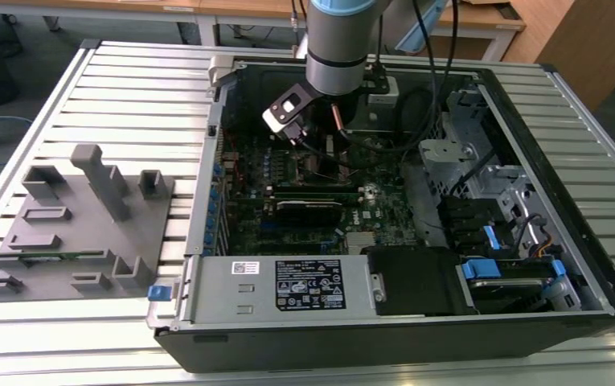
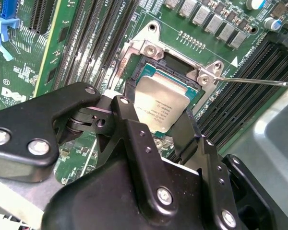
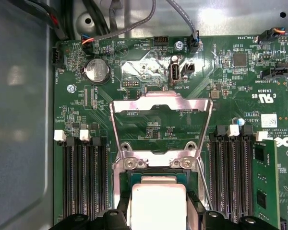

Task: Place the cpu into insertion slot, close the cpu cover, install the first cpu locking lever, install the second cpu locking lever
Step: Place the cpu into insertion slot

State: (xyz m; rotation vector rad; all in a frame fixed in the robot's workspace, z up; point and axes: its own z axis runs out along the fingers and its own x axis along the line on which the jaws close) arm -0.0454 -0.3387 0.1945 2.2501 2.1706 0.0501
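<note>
The cpu (image 2: pixel 161 103) is a small square chip with a pale metallic top, and it sits between my gripper's (image 2: pixel 158 109) two black fingers (image 2: pixel 130 111), just above the insertion slot (image 2: pixel 156 67) on the green motherboard. In the first wrist view the cpu (image 3: pixel 156 203) hangs just above the socket's near edge, with my gripper (image 3: pixel 157 213) shut on its two sides. The cpu cover (image 3: pixel 161 99), a thin metal frame with a big window, stands swung open beyond the socket. A thin wire locking lever (image 2: pixel 252 82) sticks out sideways, unlatched. In the exterior view my gripper (image 1: pixel 305 141) reaches down into the open computer case (image 1: pixel 564 314).
Black memory slots (image 3: pixel 84 177) flank the socket on both sides, and a green memory module (image 3: pixel 266 184) stands close by. Cables (image 1: pixel 436 48) hang by the arm. A grey fixture block (image 1: pixel 71 217) lies on the slatted table at the exterior view's left. The power supply (image 1: pixel 285 285) fills the case's near edge.
</note>
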